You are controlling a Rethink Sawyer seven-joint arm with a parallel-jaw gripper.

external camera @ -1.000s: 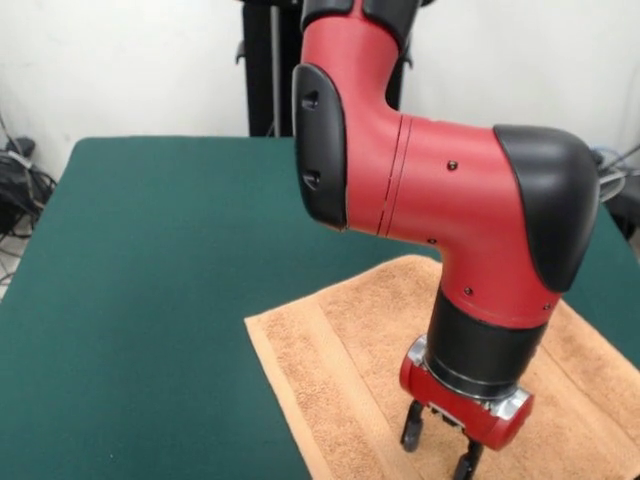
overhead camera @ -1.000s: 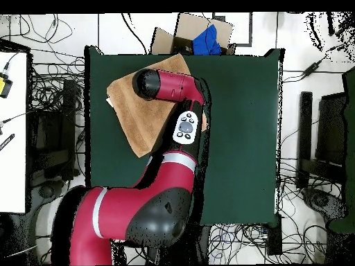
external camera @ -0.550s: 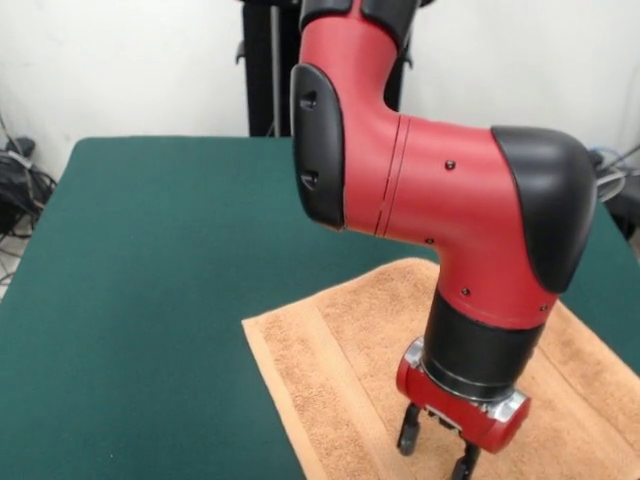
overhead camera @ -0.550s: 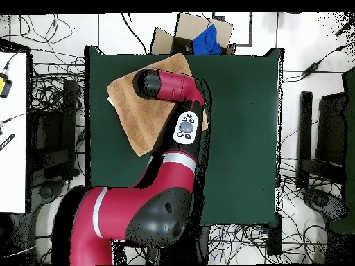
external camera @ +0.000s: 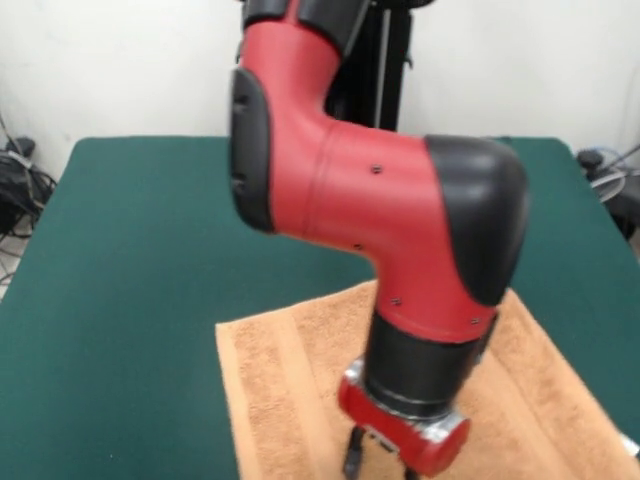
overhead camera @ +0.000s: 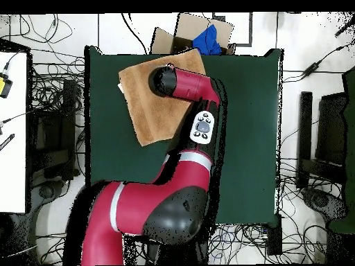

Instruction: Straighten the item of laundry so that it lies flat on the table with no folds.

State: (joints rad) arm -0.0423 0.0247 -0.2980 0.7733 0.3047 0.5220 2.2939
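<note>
The item of laundry (external camera: 290, 390) is a peach-orange towel spread on the green table (external camera: 140, 250) at the lower right of the front view, with a woven band near its left end. My gripper (external camera: 378, 468) comes down onto the towel close to its near edge, and its tips are cut off by the picture's bottom edge. In the overhead view the towel (overhead camera: 149, 111) lies skewed at the table's (overhead camera: 243, 138) upper left, one corner close to the top edge. The arm's wrist (overhead camera: 166, 80) hides the gripper there. No clear folds show in the visible part.
A cardboard box (overhead camera: 182, 33) with a blue cloth (overhead camera: 208, 39) in it stands just beyond the table's top edge in the overhead view. Cables and equipment lie on the floor around the table. Bare green felt spreads to the left of the towel in the front view.
The arm has swung left in the front view, right in the overhead view. The towel has slid along with the gripper and turned a little.
</note>
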